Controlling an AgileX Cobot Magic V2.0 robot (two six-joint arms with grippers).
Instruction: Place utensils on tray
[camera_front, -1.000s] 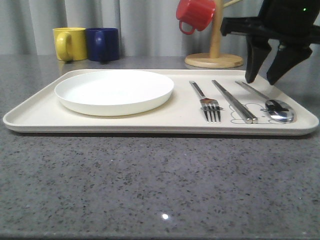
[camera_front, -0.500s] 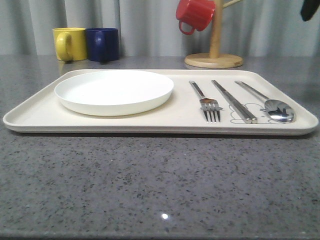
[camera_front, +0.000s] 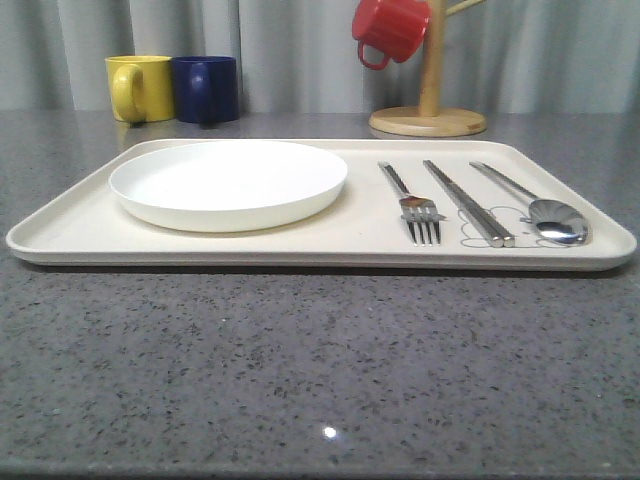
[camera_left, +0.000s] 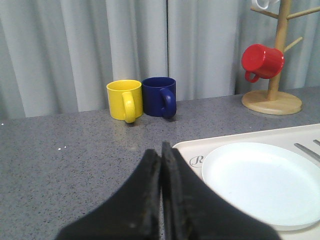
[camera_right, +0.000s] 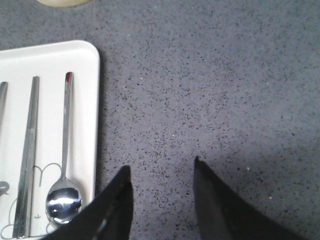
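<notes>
The cream tray (camera_front: 60, 235) lies across the grey counter. On its right part rest a silver fork (camera_front: 412, 203), a pair of chopsticks (camera_front: 468, 203) and a spoon (camera_front: 540, 207), side by side. The spoon (camera_right: 65, 165) and chopsticks (camera_right: 27, 155) also appear in the right wrist view, on the tray (camera_right: 50, 55). My right gripper (camera_right: 162, 167) is open over bare counter beside the tray's edge, holding nothing. My left gripper (camera_left: 161, 150) is shut with nothing in it, above the tray's corner (camera_left: 187, 150).
A round white plate (camera_front: 228, 182) sits on the tray's left half. Yellow (camera_front: 140, 87) and blue (camera_front: 206, 88) mugs stand behind the tray. A wooden mug tree (camera_front: 430, 100) with a red mug (camera_front: 390, 28) is at the back right.
The right arm, which hung over the spoon a second ago, has lifted away to the right and left the front view. The utensils lie unmoved.
</notes>
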